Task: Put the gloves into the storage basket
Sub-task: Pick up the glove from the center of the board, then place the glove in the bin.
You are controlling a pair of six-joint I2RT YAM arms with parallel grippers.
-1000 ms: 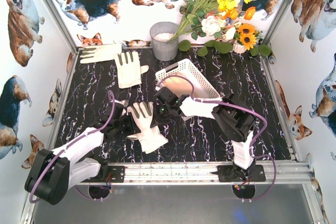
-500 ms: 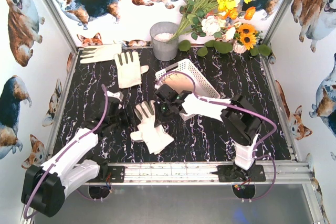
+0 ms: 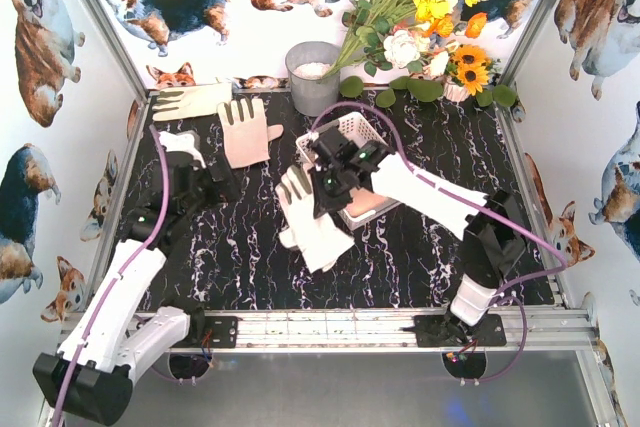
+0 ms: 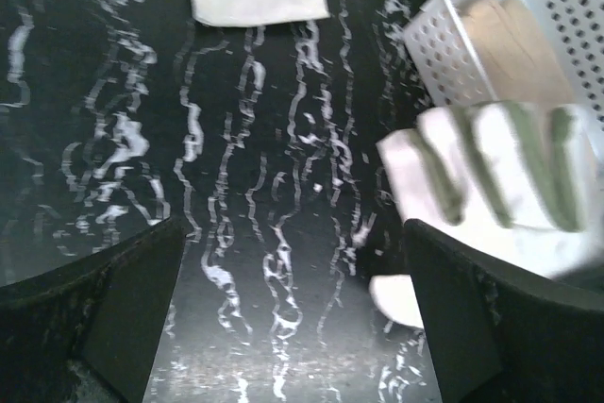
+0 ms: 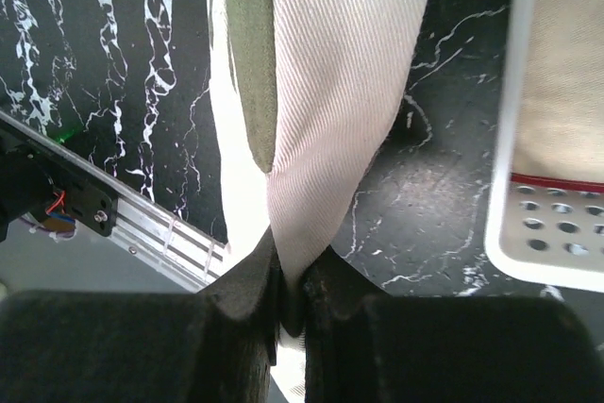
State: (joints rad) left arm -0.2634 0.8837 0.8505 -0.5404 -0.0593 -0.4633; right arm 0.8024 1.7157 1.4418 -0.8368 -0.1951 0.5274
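Right gripper (image 5: 291, 307): pressed together on a fold of the white glove (image 3: 312, 229).
White glove: just beside the basket (image 3: 343, 125), at its left edge and outside it. Its long axis runs near to far, fingers toward the back wall, cuff toward the front rail.
Left gripper (image 4: 293, 252): spread wide, holding nothing, over the table (image 3: 430, 257).
Back-left corner: flat glove (image 3: 245, 130) and corner glove (image 3: 195, 100), near the bucket (image 3: 313, 77).
All three views: tan glove (image 4: 510, 35) lying inside the basket.
Right wrist view only: the pinch itself, close up.
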